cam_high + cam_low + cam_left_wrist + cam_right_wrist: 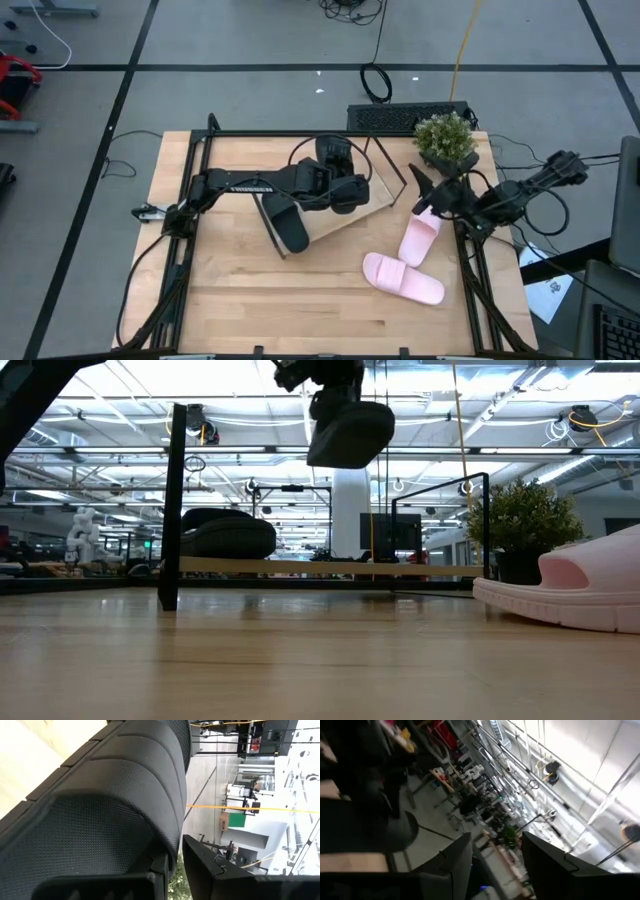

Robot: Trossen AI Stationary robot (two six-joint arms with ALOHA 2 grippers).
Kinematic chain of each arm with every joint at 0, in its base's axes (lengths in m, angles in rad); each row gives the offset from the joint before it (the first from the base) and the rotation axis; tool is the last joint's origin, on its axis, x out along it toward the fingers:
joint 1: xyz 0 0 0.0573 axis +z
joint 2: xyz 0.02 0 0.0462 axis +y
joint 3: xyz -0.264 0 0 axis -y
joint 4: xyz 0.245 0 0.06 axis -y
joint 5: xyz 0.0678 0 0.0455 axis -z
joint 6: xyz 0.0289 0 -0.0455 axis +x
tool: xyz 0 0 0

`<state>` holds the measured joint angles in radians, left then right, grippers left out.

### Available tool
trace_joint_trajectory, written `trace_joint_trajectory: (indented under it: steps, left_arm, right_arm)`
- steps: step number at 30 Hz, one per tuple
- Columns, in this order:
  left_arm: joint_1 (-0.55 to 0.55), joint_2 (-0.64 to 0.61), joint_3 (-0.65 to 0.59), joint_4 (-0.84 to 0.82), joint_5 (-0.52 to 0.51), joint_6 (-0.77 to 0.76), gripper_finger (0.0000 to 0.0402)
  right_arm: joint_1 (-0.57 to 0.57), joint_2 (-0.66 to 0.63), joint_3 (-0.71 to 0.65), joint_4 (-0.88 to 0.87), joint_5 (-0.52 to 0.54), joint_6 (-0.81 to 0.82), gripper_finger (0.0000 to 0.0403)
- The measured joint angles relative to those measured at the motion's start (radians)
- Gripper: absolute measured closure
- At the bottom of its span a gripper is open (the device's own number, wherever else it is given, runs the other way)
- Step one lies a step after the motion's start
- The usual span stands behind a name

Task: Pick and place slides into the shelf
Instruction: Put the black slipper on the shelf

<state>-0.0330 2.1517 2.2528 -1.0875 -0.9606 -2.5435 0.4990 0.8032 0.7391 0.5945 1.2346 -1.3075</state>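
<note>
On the left of the light wooden counter (240, 300), one matte black slide (287, 222) already lies on the shelf's pale board in its thin black frame (372, 214). My left gripper (340, 185) is clamped on the second black slide (349, 432), held high above that board. To do this well I should lower it level beside its mate before letting go. My left arm reaches rightward, high. Two pale pink slides (403, 278) wait right; my right gripper (432, 195) hovers parted by them.
</note>
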Motion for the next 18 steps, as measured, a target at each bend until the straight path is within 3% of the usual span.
trace_joint_trajectory:
  steps: [10,13,18]
  left_arm:
    - [0.007,0.0,0.0,0.14,-0.002,0.072,0.0355]
    - [0.007,0.0,0.0,0.174,-0.001,0.126,0.0355]
    - [0.006,0.0,0.0,0.183,0.018,0.141,0.0355]
  right_arm:
    - [0.121,0.004,0.0,-0.034,-0.115,0.35,0.0243]
    - [0.124,0.016,0.0,-0.102,-0.167,0.504,0.0243]
    - [0.088,0.056,0.0,-0.237,-0.19,0.615,0.0243]
